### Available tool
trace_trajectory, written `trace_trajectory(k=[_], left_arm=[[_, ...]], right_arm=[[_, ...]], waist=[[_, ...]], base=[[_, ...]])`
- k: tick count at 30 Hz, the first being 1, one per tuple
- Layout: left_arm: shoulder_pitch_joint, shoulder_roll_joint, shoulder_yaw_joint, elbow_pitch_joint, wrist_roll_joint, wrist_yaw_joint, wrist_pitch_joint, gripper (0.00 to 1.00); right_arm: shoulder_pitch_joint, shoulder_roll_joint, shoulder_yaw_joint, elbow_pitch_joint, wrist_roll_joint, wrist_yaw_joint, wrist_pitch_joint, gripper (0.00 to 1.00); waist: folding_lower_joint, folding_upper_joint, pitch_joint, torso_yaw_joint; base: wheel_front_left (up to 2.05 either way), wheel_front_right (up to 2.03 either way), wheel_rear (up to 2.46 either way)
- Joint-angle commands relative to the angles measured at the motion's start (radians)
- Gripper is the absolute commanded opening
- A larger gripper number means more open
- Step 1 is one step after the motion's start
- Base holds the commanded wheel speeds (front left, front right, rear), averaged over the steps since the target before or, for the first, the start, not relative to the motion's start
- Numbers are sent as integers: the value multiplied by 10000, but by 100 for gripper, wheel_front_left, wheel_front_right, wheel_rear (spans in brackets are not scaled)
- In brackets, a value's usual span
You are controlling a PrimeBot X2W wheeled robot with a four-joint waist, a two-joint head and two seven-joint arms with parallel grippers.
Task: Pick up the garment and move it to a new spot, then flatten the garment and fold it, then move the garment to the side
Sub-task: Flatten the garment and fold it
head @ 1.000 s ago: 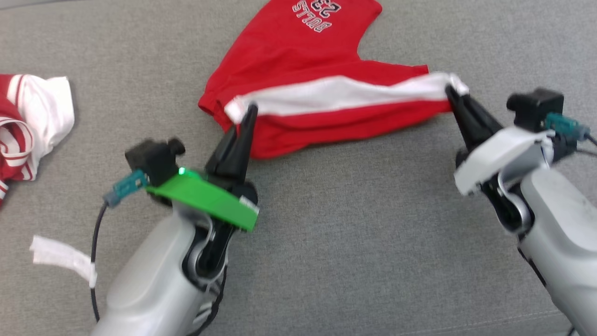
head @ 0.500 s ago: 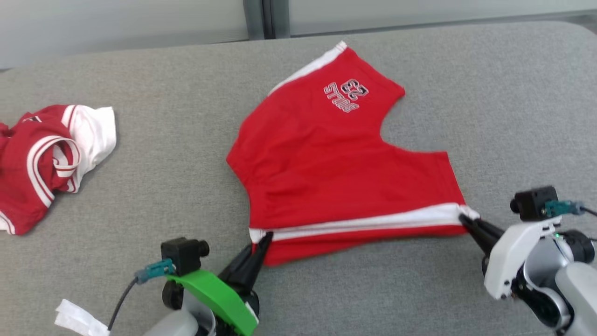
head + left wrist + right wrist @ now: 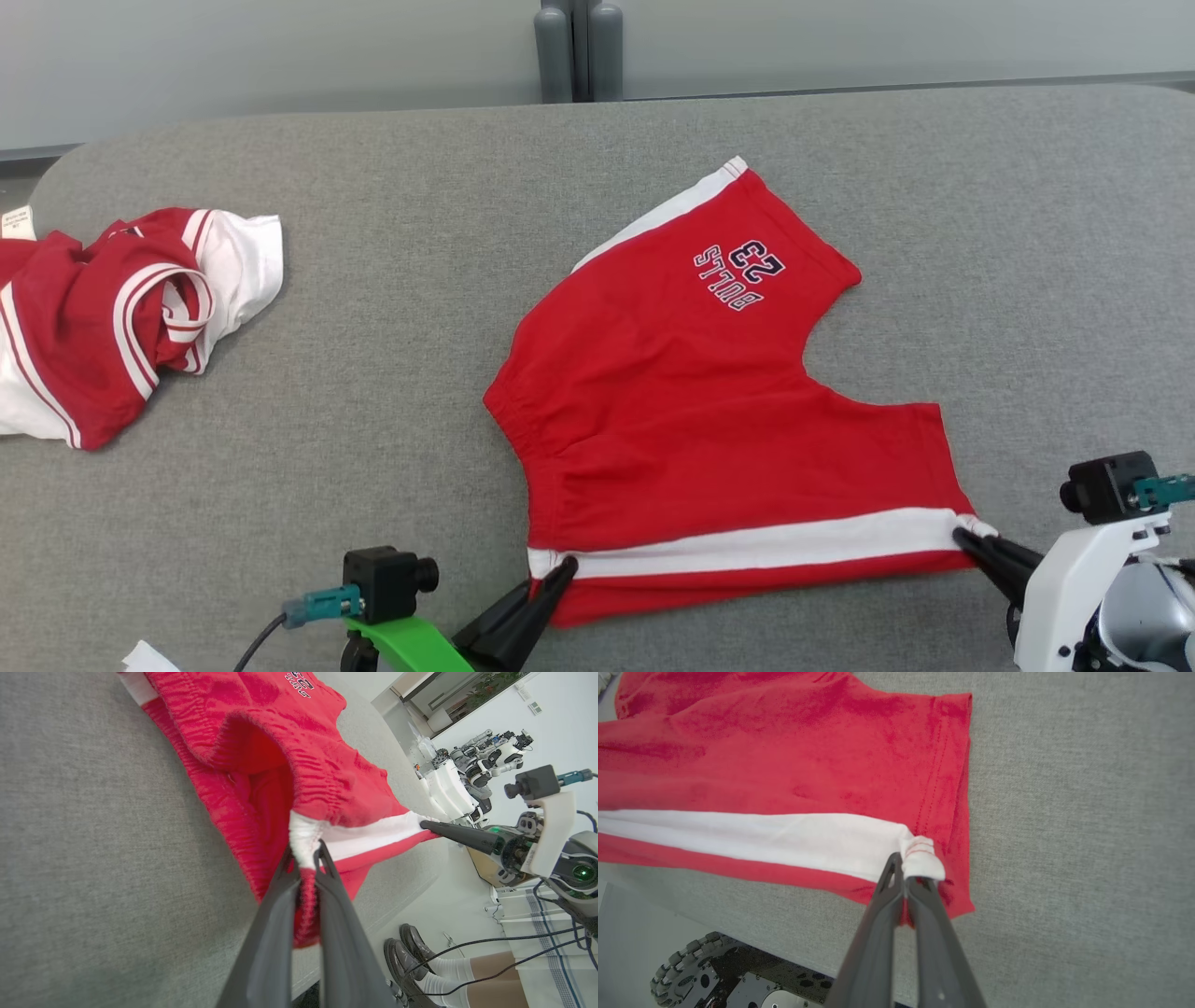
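The red shorts lie spread on the grey table, a little toward 3 o'clock of its middle. One leg points to 12 o'clock and the other to 3. The white stripe runs along the 6 o'clock edge.

The left tool is clamped on the waistband end of that stripe, at the 7 o'clock corner. The right tool is pinched on the hem end, at the 4 o'clock corner.

The cloth looks like light, limp knit. It should sag and bunch wherever it is not held taut, and cling somewhat to the rough table cover. Seamed edges give the surest hold, namely the gathered waistband and the stitched hems. A pinch in mid-panel would likely lift one layer only. Another red-and-white garment lies well apart at 9 o'clock.
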Motion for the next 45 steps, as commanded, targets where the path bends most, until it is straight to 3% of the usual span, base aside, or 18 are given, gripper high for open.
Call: trace_trajectory(k=[1, 6, 12, 25, 36, 37, 38, 39, 40, 41, 45], left_arm=[[61, 126, 88, -163, -78, 15, -133, 0], [-557, -14, 414, -718, -198, 15, -364, 0], [-1480, -531, 1047, -530, -126, 15, -506, 0], [-3093, -2522, 2739, 1141, 819, 15, -508, 0], [-3607, -3896, 4196, 2693, 2346, 15, -507, 0], [-3621, -3951, 4186, 2736, 2392, 15, -508, 15], [-3640, -4010, 4141, 2785, 2405, 15, -507, 48], [-3657, -4046, 4111, 2820, 2410, 15, -509, 100], [-3687, -4075, 4088, 2875, 2426, 15, -507, 100], [-3708, -4093, 4068, 2914, 2442, 15, -507, 100], [-3698, -4152, 4070, 2992, 2380, 15, -509, 100]], right_arm=[[-25, 43, -210, -341, -227, -14, -26, 0], [-820, 117, -704, -1094, -796, -14, -59, 0], [-2938, -33, -349, -615, -1138, -14, -197, 0], [-7445, -363, 1504, 2519, -1190, -16, -1683, 0], [-9615, 151, 2217, 5285, -1775, -16, -3256, 0], [-9720, 217, 2241, 5505, -1819, -16, -3283, 0], [-9833, 289, 2296, 5731, -1851, -16, -3341, 0], [-9914, 355, 2327, 5886, -1847, -16, -3392, 17], [-10005, 410, 2380, 6062, -1851, -16, -3464, 78], [-10073, 435, 2402, 6206, -1857, -16, -3542, 100], [-10251, 625, 2545, 6692, -1738, -16, -3863, 100]], waist=[[1, -1, 39, 21], [1, -1, 285, 134], [1, -1, 916, 417], [1, -1, 2523, 1515], [1, -1, 3046, 2008], [1, -1, 3067, 2018], [1, -1, 3090, 2028], [1, -1, 3105, 2037], [1, -1, 3116, 2045], [1, -1, 3118, 2045], [1, -1, 3017, 2007]], base=[[0, 0, 0], [0, 0, 0], [0, 0, 0], [0, 0, 0], [0, 0, 0], [0, 0, 0], [0, 0, 0], [0, 0, 0], [0, 0, 0], [0, 0, 0], [0, 0, 0]])
